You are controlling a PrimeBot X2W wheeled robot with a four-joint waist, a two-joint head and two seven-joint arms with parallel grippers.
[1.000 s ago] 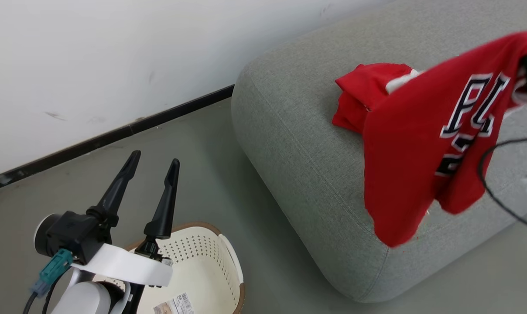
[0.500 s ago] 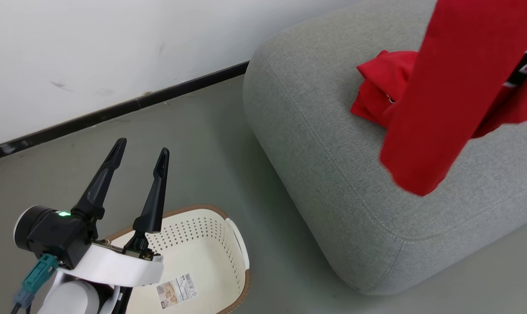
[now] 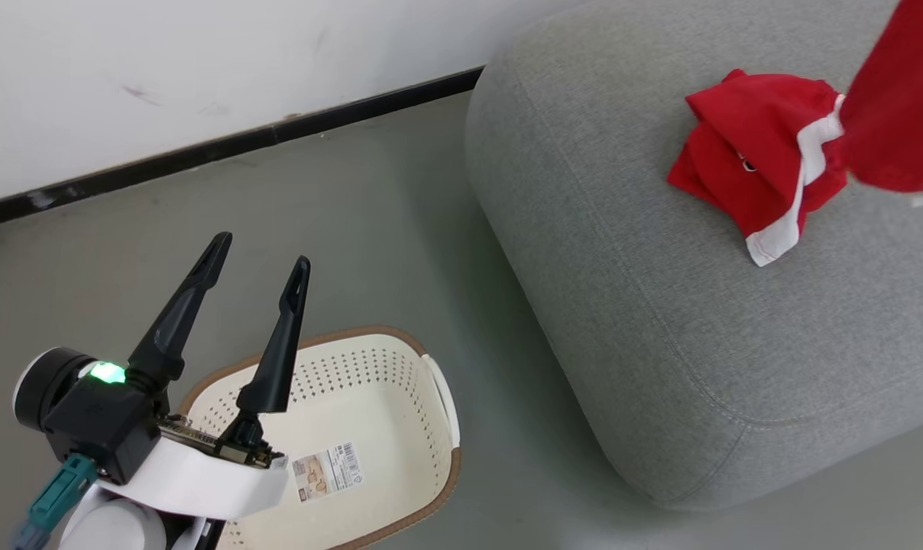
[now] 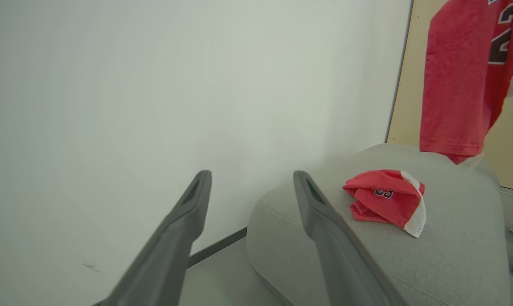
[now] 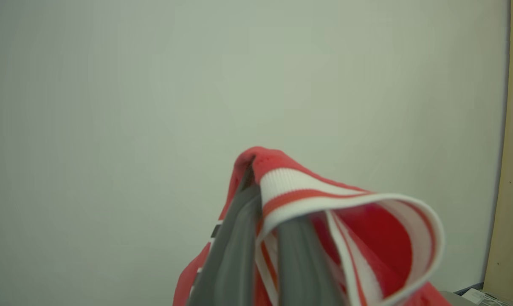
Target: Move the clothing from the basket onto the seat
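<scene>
We pinch the lettered garment (image 4: 456, 85) in our right gripper (image 5: 260, 187) above the seat (image 3: 660, 344) to drop it; left gripper (image 3: 261, 252) gapes, unneeded.

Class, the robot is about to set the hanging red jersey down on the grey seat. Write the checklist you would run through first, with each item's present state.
1. Right gripper shut on the white-trimmed band of the hanging red fabric jersey: ok.
2. Jersey over the large grey woven-fabric seat: ok.
3. Jersey hem clear of the seat: cannot tell.
4. Bare seat fabric free beside the crumpled red garment lying there: ok.
5. Left gripper open, apart from all clothing: ok.
6. Cream perforated plastic basket emptied: visible inside is bare, part lies behind the left arm: cannot tell.
</scene>
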